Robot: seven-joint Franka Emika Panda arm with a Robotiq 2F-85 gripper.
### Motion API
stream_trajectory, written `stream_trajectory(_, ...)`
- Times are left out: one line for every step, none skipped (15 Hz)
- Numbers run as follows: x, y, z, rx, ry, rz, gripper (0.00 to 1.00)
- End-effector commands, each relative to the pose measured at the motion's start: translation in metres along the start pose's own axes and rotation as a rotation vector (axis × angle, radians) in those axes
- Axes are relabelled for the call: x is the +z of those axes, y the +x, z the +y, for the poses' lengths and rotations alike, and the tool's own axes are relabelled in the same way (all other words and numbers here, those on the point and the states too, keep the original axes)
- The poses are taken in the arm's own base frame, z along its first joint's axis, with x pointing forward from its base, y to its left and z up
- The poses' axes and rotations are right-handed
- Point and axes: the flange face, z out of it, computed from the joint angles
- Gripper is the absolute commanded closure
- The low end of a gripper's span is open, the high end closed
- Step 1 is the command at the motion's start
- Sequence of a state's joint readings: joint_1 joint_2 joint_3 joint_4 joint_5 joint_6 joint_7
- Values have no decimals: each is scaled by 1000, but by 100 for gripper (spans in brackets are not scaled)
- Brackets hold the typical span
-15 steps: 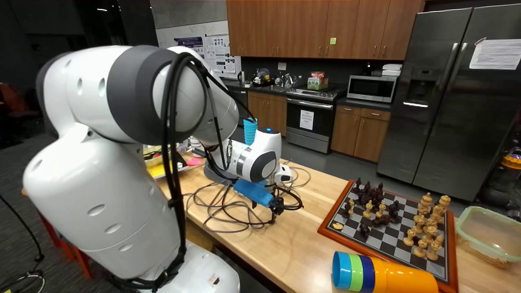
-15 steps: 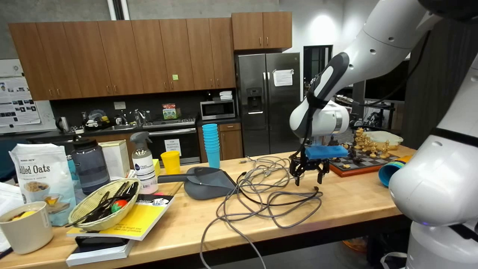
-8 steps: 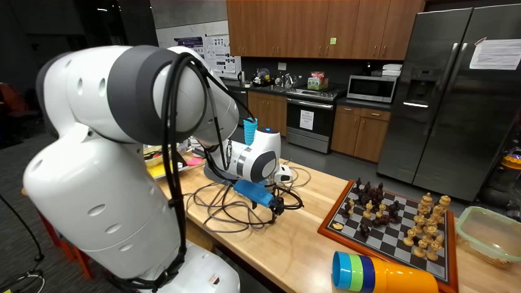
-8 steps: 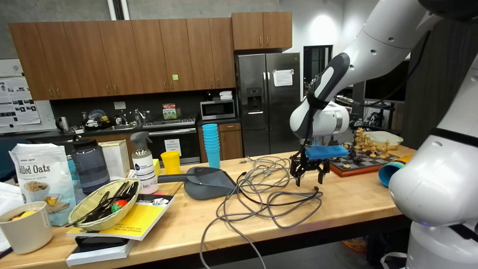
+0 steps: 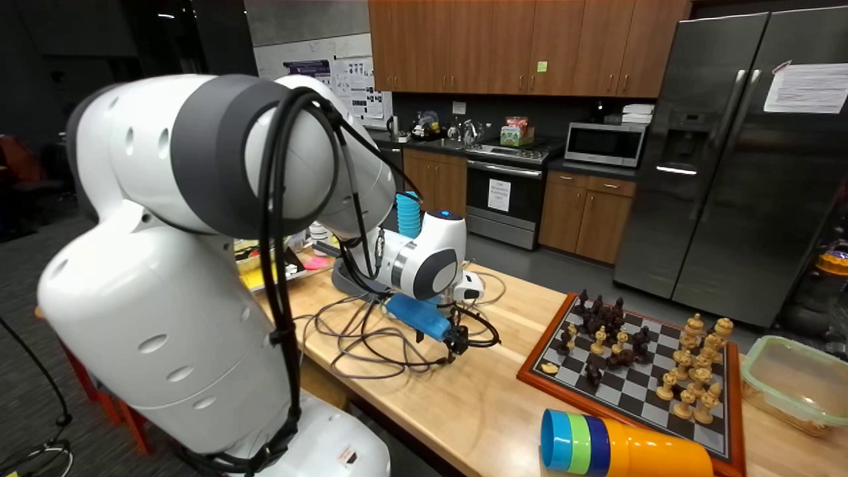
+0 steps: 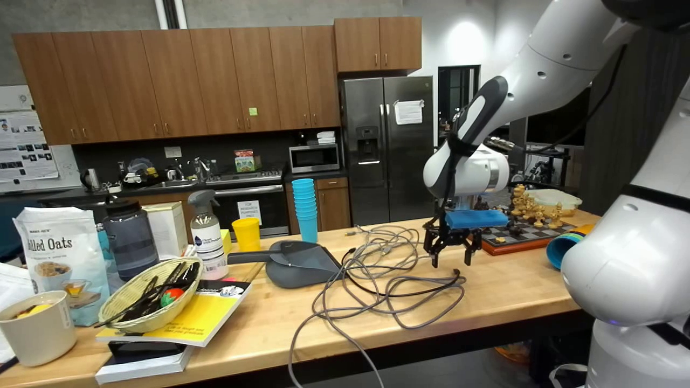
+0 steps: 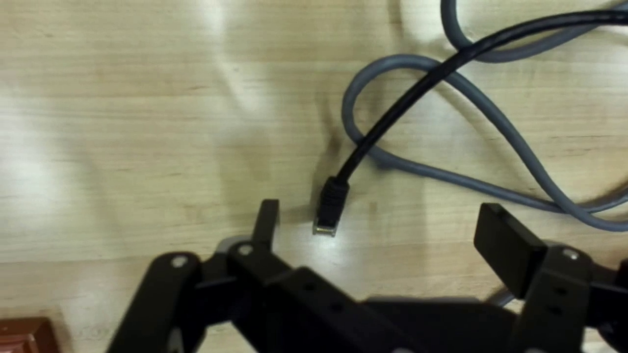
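Note:
My gripper (image 6: 452,262) is open and empty, pointing down above the wooden table in an exterior view. In the wrist view its fingers (image 7: 380,215) stand wide apart. A black cable's plug (image 7: 331,203) with a clear tip and gold contacts shows between them, nearer the left finger, and nothing touches it. The black cable (image 7: 417,93) runs from the plug to the upper right, over a looped grey cable (image 7: 515,137). The plug also shows in an exterior view (image 6: 456,273), just below the fingers. A blue block (image 6: 477,219) is fixed above the fingers.
A chessboard (image 5: 636,391) with pieces and stacked colored cups (image 5: 652,450) lie beyond the gripper. A dark dustpan (image 6: 299,267), blue cups (image 6: 306,215), a yellow cup (image 6: 247,235), a spray bottle (image 6: 209,242) and a wicker basket (image 6: 121,302) stand elsewhere on the table. Grey cables (image 6: 388,302) sprawl near the gripper.
The arm and gripper have shifted slightly to the right in both exterior views, toward the chessboard side. The gripper stays open. The cables and other things have not moved.

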State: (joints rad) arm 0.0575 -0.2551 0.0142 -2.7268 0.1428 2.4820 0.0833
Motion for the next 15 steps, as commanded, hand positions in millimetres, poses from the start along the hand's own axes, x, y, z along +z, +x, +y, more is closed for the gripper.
stream_trajectory(2, -1, 11, 14, 15, -21, 0)
stream_trajectory(3, -1, 11, 15, 15, -25, 0)
stream_trajectory(3, -2, 11, 15, 13, -30, 0)
stream_trajectory(5, -1, 10, 13, 11, -33, 1)
stream_trajectory(5, -2, 10, 12, 10, -36, 6)
stream_trajectory(6, -3, 9, 8, 7, -42, 26)
stream_trajectory(7, -2, 8, 4, 5, -46, 27)
stream_trajectory(7, -3, 8, 3, 1, -50, 33)
stream_trajectory(8, -2, 7, 2, 0, -52, 39)
stream_trajectory(8, -3, 7, 0, -2, -53, 48)
stream_trajectory(8, -3, 6, -2, -3, -56, 55)
stream_trajectory(8, -3, 6, -3, -4, -57, 63)
stream_trajectory(8, -3, 5, -6, -5, -59, 72)
stream_trajectory(8, -3, 5, -7, -6, -60, 79)
stream_trajectory(8, -3, 4, -9, -7, -61, 88)
